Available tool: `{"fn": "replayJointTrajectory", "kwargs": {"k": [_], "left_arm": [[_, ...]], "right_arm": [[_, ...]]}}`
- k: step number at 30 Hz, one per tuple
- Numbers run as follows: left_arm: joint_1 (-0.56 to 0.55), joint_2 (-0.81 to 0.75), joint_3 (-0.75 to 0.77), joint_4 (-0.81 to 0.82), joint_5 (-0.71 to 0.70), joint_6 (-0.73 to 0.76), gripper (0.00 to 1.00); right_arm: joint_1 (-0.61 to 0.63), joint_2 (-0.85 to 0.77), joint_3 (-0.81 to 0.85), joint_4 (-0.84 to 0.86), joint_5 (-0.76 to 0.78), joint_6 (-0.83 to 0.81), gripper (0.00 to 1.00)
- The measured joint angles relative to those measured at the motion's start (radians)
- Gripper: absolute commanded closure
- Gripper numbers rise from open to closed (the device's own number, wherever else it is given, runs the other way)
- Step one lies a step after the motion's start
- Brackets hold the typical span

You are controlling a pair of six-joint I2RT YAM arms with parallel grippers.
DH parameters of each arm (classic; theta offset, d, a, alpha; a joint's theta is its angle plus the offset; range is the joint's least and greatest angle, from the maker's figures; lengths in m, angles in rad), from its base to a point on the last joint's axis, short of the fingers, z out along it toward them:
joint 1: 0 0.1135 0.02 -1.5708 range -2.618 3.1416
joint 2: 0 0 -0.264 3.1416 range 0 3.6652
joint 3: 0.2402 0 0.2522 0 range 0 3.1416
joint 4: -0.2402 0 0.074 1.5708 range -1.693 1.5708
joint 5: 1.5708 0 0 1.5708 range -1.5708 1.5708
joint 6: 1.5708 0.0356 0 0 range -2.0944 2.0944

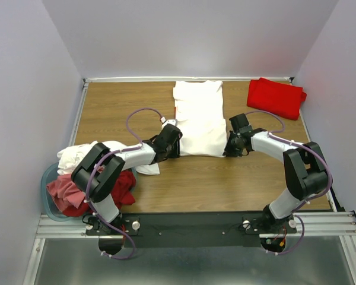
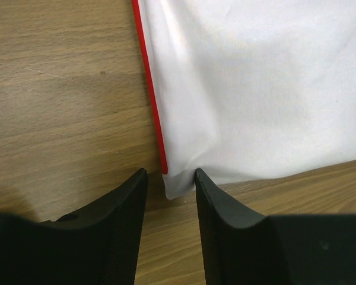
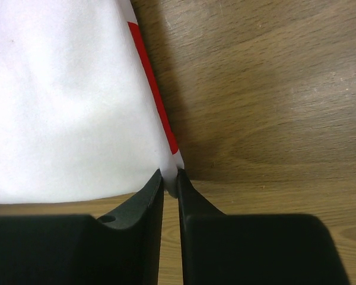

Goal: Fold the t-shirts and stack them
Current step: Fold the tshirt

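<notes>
Top external view: a pale blue tub (image 1: pixel 48 177) sits at the near left corner of the wooden surface (image 1: pixel 225 184). It holds a loose heap of t-shirts (image 1: pixel 77 178) in white, dusty pink and red, unfolded and spilling over the rim.

Both arms reach from the near edge toward the middle of the surface. Each claw meets one near corner of the white t-shirt (image 1: pixel 199 119).

Left wrist view: the left claw (image 2: pixel 170 174) stands at a narrow gap. Its fingers (image 2: pixel 124 205) flank the near left corner of the white t-shirt without pressing on it. The cloth tip lies between them on the surface. A red strip (image 2: pixel 153 107) runs along the left edge of the cloth.

Right wrist view: the right claw (image 3: pixel 170 174) is closed on the near right corner of the white t-shirt, with the cloth pinched between the fingertips. The same kind of red strip borders this edge.

The white t-shirt lies flat as a long rectangle. It extends from the claws to the far edge at the centre of the surface.

A red t-shirt (image 1: pixel 276 97) lies folded at the far right corner, well apart from the white one.
</notes>
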Motion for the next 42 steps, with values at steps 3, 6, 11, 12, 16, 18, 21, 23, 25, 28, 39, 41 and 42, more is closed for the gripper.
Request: {"fn": "replayJointTrajectory", "kwargs": {"k": [3, 6, 11, 12, 16, 18, 21, 23, 25, 28, 39, 41, 42], "left_arm": [[0.000, 0.002, -0.003, 0.012, 0.000, -0.003, 0.65], [0.000, 0.012, -0.004, 0.029, 0.003, -0.008, 0.80], [-0.008, 0.032, -0.003, 0.068, 0.015, -0.015, 1.00], [-0.008, 0.034, -0.003, 0.074, 0.017, -0.016, 1.00], [-0.008, 0.035, -0.006, 0.083, 0.018, -0.015, 1.00], [-0.008, 0.031, -0.012, 0.089, 0.017, -0.014, 1.00], [-0.008, 0.012, -0.033, 0.090, 0.016, -0.014, 1.00], [-0.008, 0.002, -0.042, 0.086, 0.016, -0.014, 1.00], [-0.008, -0.009, -0.049, 0.077, 0.015, -0.014, 1.00], [-0.012, -0.018, -0.051, 0.058, 0.008, -0.014, 1.00], [-0.023, -0.068, -0.054, -0.031, -0.007, -0.009, 1.00], [-0.029, -0.100, -0.058, -0.050, -0.005, -0.007, 1.00], [-0.035, -0.122, -0.060, -0.063, -0.004, -0.006, 1.00]], "right_arm": [[0.000, 0.000, 0.000, 0.000, 0.000, 0.000, 0.87], [0.000, 0.000, 0.000, 0.001, -0.002, 0.000, 0.91], [0.000, 0.000, 0.000, 0.001, -0.003, 0.000, 0.99], [0.000, 0.000, 0.000, 0.001, -0.003, 0.000, 0.99], [0.000, -0.001, 0.000, 0.001, -0.003, 0.000, 0.99], [0.000, -0.002, 0.000, 0.000, -0.003, 0.000, 0.99], [0.000, -0.004, 0.000, -0.003, -0.001, 0.000, 0.99], [0.000, -0.006, 0.000, -0.010, 0.000, 0.000, 0.99], [0.002, -0.009, 0.000, -0.019, 0.000, 0.000, 0.99], [0.003, -0.016, -0.003, -0.028, 0.005, 0.000, 0.99], [0.009, -0.071, -0.005, -0.069, 0.010, 0.003, 0.99], [0.009, -0.096, -0.005, -0.081, 0.008, 0.002, 1.00], [0.009, -0.108, -0.005, -0.087, 0.007, 0.002, 0.99]]}}
